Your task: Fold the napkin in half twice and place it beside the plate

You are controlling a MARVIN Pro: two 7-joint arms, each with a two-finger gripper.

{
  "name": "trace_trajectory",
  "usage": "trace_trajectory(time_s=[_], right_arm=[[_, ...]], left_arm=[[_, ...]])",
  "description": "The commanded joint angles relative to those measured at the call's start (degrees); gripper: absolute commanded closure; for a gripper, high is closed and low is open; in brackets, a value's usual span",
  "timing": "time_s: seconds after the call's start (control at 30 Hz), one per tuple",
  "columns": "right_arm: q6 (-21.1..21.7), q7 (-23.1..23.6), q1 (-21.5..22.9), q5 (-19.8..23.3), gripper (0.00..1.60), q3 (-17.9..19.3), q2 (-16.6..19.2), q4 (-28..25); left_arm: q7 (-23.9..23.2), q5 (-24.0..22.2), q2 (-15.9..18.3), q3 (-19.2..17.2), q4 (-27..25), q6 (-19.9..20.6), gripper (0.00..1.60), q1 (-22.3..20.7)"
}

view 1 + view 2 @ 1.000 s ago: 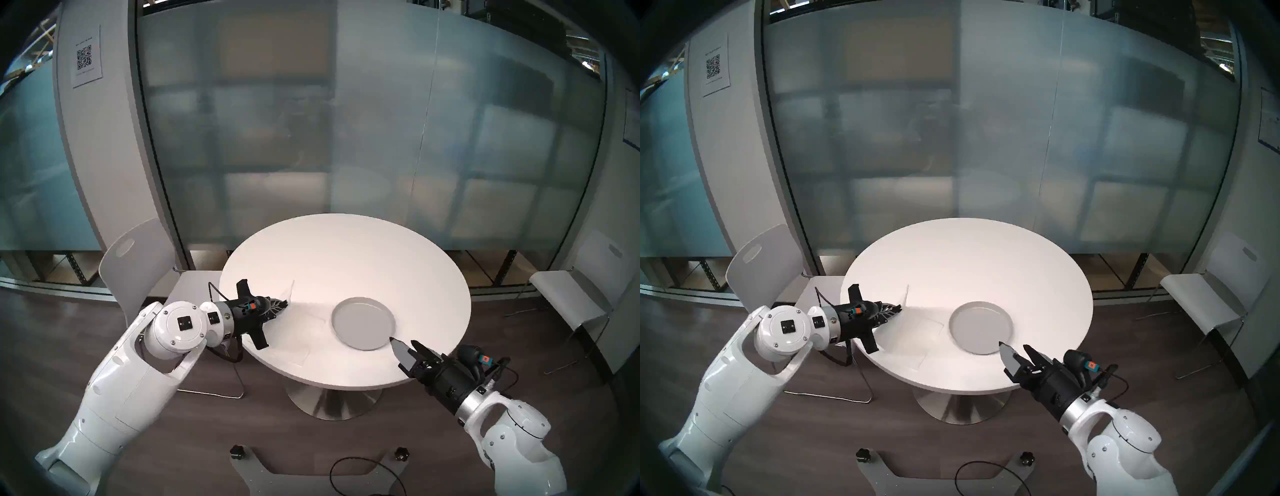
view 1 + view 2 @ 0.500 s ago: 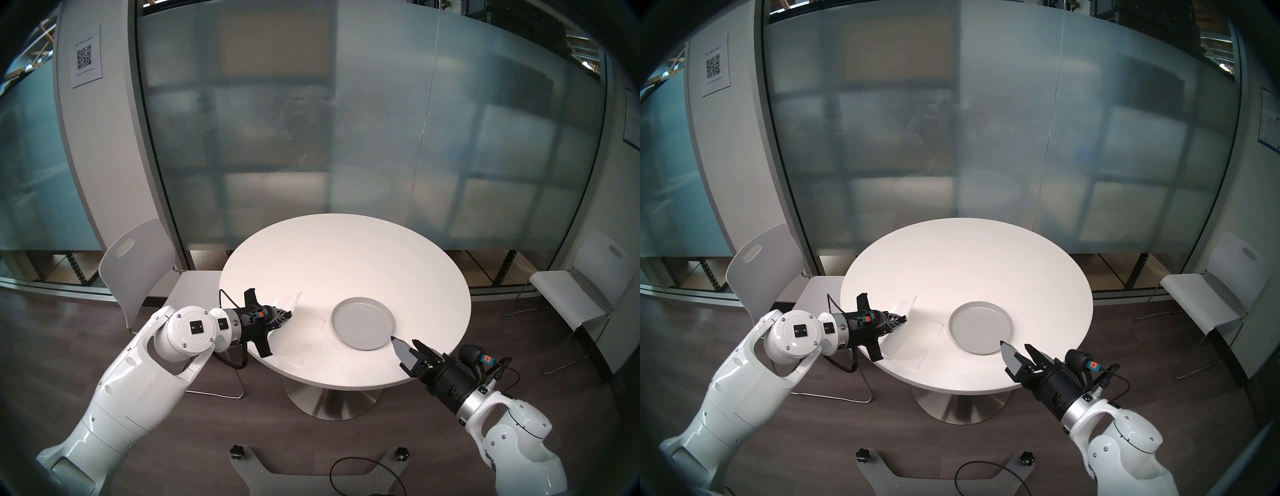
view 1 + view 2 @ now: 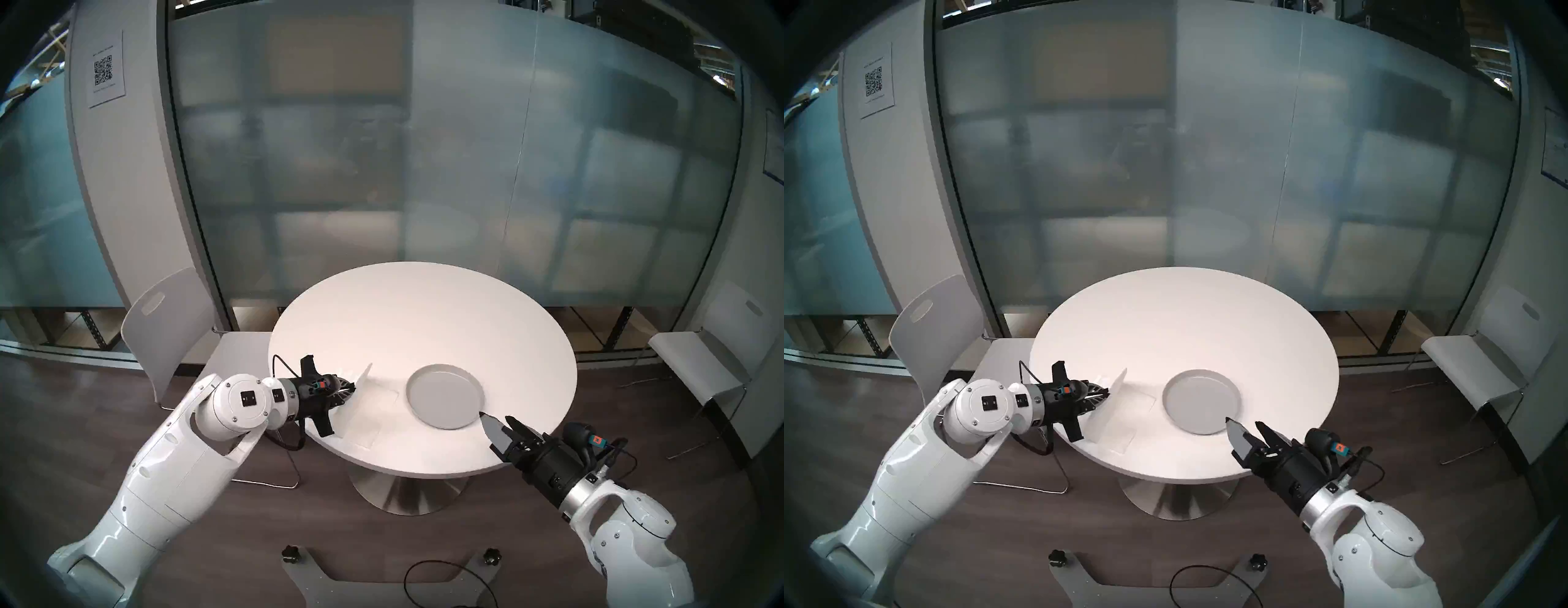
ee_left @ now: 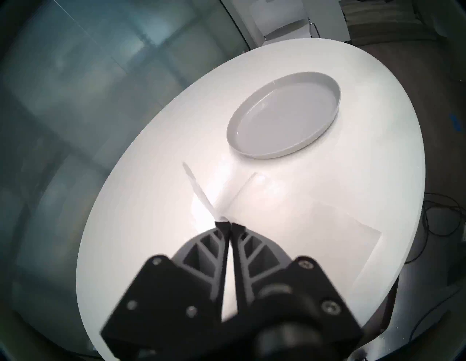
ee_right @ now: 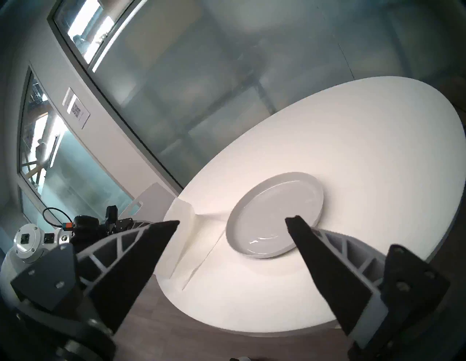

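We are pinching the thin white paper-like napkin (image 3: 368, 407) by its left edge with our left gripper (image 3: 353, 387), the fingers pressed together on it, so that one flap is standing up nearly on edge while the rest is lying flat on the round white tabletop (image 3: 424, 314), just left of the round light-grey plate (image 3: 444, 396) with its low rim. Our right gripper (image 3: 499, 424) is hanging with its jaws spread and gripping nothing, its tips just beside the plate's near rim. Two white chairs are standing close by: one white chair (image 3: 169, 322) behind our left arm, another white chair (image 3: 700, 361) off to the right. Behind the table, frosted glass panels (image 3: 424, 148) are closing off the room, and a sheet with a QR code (image 3: 104, 70) is hanging on the wall. The napkin's flat part is blending into the white tabletop, so we are struggling to trace its edges.
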Motion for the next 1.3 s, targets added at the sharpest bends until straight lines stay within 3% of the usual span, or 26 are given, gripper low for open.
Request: trace_trajectory(time_s=[0.0, 0.17, 0.3, 0.4, 0.63, 0.67, 0.7, 0.73, 0.77, 0.8, 0.87, 0.93, 1.17, 1.23, 1.27], right_arm=[[-0.4, 0.4, 0.2, 0.0, 0.00, -0.1, -0.1, -1.0], [-0.3, 0.3, 0.3, 0.0, 0.00, -0.1, -0.1, -1.0], [-0.4, 0.3, 0.3, -0.1, 0.00, -0.1, -0.2, -1.0], [-0.3, 0.3, 0.2, 0.0, 0.00, 0.0, -0.2, -1.0], [-0.3, 0.6, 0.2, 0.0, 0.00, 0.2, -0.1, -0.9], [-0.3, 0.6, 0.2, 0.0, 0.00, 0.2, -0.1, -0.9], [-0.3, 0.7, 0.2, 0.0, 0.00, 0.2, -0.1, -0.9], [-0.3, 0.7, 0.1, 0.0, 0.00, 0.2, -0.1, -0.9], [-0.2, 0.8, 0.1, 0.0, 0.00, 0.2, -0.1, -0.9], [-0.2, 0.8, 0.1, 0.0, 0.00, 0.3, -0.1, -1.0], [-0.2, 0.9, 0.1, 0.0, 0.00, 0.3, 0.0, -1.0], [-0.2, 1.0, 0.0, 0.0, 0.00, 0.3, 0.0, -1.0], [-0.2, 1.0, -0.5, -0.1, 0.00, 0.6, -0.1, -1.3], [-0.3, 1.0, -0.6, -0.1, 0.00, 0.7, -0.2, -1.4], [-0.3, 1.0, -0.6, 0.0, 0.00, 0.7, -0.2, -1.4]], left_arm=[[-0.4, -1.0, -0.9, -0.4, -0.9, 0.7, 0.85, -1.3], [-0.7, -1.5, -1.2, -0.4, -0.8, 1.5, 0.70, -1.5], [-1.1, -2.0, -1.6, -0.3, -0.8, 2.1, 0.40, -1.7], [-1.2, -2.0, -1.8, -0.2, -0.9, 2.5, 0.29, -1.7], [-1.6, -2.1, -1.6, -0.4, -1.2, 3.2, 0.31, -1.7], [-1.7, -2.1, -1.5, -0.4, -1.3, 3.3, 0.36, -1.6], [-1.6, -2.0, -1.4, -0.5, -1.3, 3.5, 0.51, -1.3], [-1.5, -1.9, -1.4, -0.5, -1.3, 3.4, 0.86, -1.1], [-1.5, -1.8, -1.3, -0.4, -1.2, 3.3, 0.90, -1.1], [-1.5, -1.8, -1.3, -0.4, -1.2, 3.3, 1.10, -0.9], [-1.5, -1.7, -1.2, -0.2, -1.3, 3.4, 1.28, -0.7], [-1.5, -1.5, -1.2, 0.0, -1.3, 3.5, 1.34, -0.6], [-1.9, -1.0, -0.6, 1.1, -1.2, 3.7, 1.34, 0.8], [-1.8, -0.4, -0.3, 1.6, -0.7, 3.5, 1.37, 1.0], [-1.7, -0.2, -0.2, 1.7, -0.5, 3.5, 1.47, 1.2]])
